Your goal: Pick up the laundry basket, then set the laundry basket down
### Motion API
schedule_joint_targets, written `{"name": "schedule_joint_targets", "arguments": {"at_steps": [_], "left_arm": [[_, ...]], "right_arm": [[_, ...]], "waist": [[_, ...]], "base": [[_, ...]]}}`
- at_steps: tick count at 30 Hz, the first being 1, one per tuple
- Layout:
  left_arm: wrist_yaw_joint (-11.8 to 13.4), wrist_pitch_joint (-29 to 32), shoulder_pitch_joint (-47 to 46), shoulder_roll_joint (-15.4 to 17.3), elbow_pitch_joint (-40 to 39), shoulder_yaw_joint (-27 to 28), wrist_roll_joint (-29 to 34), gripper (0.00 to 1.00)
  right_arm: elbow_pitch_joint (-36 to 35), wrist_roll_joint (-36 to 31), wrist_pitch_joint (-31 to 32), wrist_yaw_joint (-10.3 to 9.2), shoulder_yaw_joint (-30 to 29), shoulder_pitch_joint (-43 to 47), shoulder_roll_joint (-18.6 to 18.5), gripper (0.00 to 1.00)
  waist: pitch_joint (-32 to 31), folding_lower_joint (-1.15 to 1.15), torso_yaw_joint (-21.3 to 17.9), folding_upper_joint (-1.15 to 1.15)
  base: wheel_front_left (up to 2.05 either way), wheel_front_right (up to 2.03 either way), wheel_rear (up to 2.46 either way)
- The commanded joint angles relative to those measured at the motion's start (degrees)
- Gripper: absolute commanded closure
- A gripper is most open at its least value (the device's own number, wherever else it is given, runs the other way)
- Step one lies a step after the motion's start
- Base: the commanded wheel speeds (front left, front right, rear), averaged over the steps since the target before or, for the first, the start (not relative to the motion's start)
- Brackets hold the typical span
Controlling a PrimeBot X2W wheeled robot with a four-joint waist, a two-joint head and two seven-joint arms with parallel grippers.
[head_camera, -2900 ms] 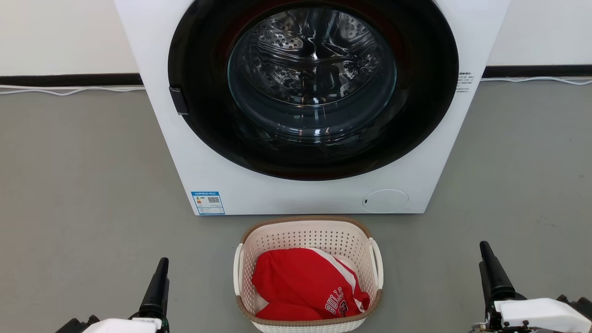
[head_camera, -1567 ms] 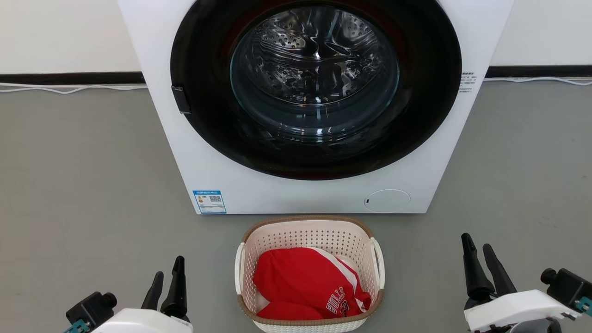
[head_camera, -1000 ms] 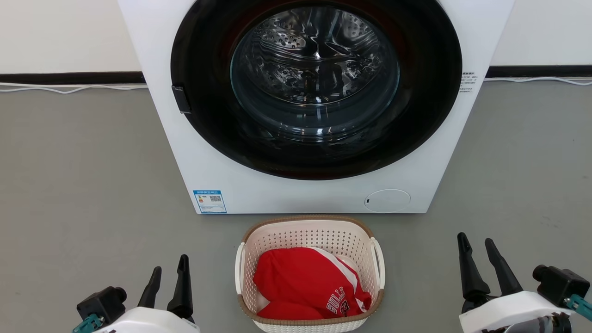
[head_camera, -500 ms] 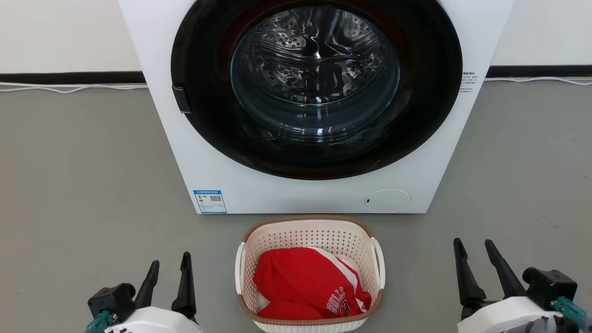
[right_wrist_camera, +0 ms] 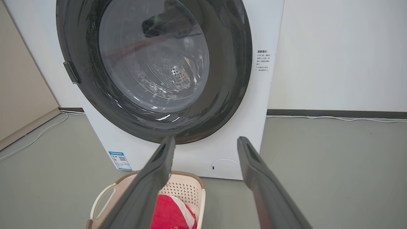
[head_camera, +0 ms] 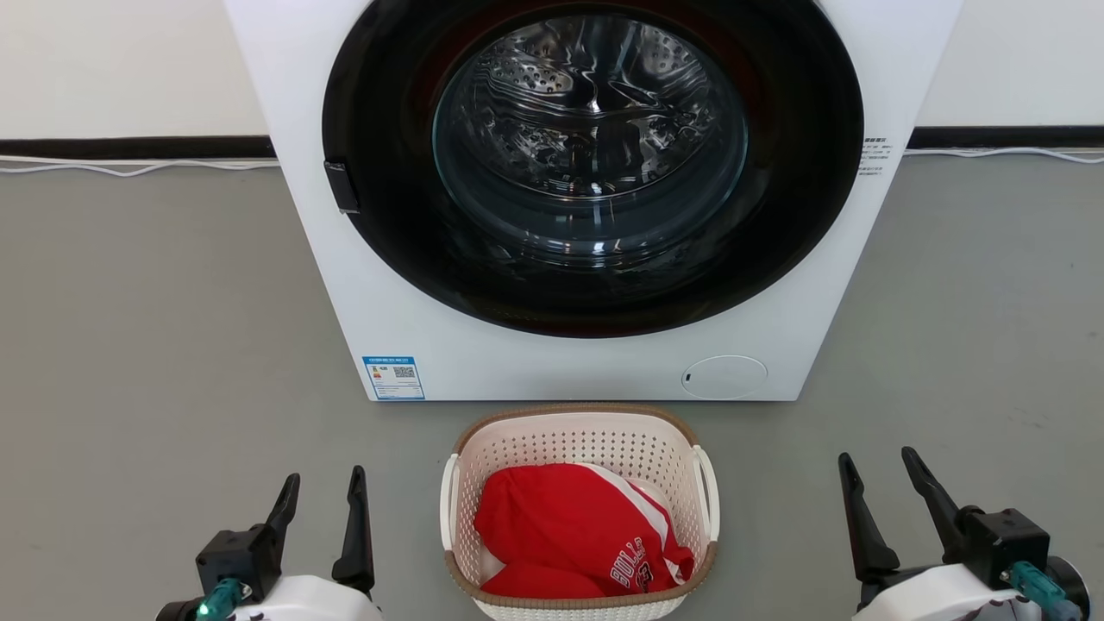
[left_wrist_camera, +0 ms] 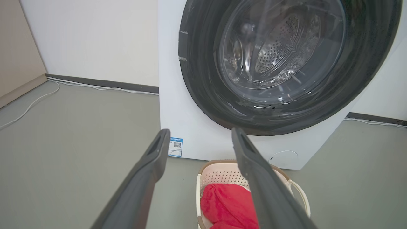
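Note:
The laundry basket stands on the grey floor just in front of the washing machine, cream-white with a brown rim and white side handles, holding a red garment. My left gripper hovers open to the basket's left, well apart from its handle. To the right of the basket, my right gripper is open too, also clear of it. The left wrist view has the laundry basket low between and behind the open left gripper. In the right wrist view the laundry basket lies at lower left of the open right gripper.
The white washing machine with its dark round door rises right behind the basket. White cables run along the black skirting at the wall. A beige panel stands at the far left. Grey floor spreads on both sides.
Both grippers have turned at the wrist and stayed wide open. The left one has risen slightly; the basket has not moved.

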Motion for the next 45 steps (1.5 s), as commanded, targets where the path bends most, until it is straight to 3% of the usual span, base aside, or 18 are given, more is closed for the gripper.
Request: {"name": "schedule_joint_targets", "arguments": {"at_steps": [1,10,32,45], "left_arm": [[0.53,-0.99,-2.08,0.62,-1.69,1.43,2.18,0.00],[0.86,-2.42,-1.83,0.70,-1.83,1.40,7.80,0.00],[0.60,-2.42,-2.39,0.70,-0.89,1.62,5.94,0.00],[0.82,-2.42,-4.71,0.70,-0.08,1.02,4.74,0.00]], "right_arm": [[-1.32,-2.13,-1.14,0.38,0.91,-2.16,-0.65,0.00],[-1.13,-8.10,-2.57,0.41,0.71,-1.92,-0.72,0.00],[-0.71,-6.79,-2.57,0.41,-0.01,-2.05,-0.25,0.00],[-0.38,-4.70,-2.57,0.41,-0.66,-4.65,0.14,0.00]], "waist": [[-0.01,0.00,-0.03,0.00],[0.16,0.00,-0.09,0.00],[1.42,0.00,-0.10,0.00],[5.68,0.00,-0.12,0.00]], "base": [[0.00,0.00,0.00],[0.00,0.00,0.00],[0.00,0.00,0.00],[0.00,0.00,0.00]]}}
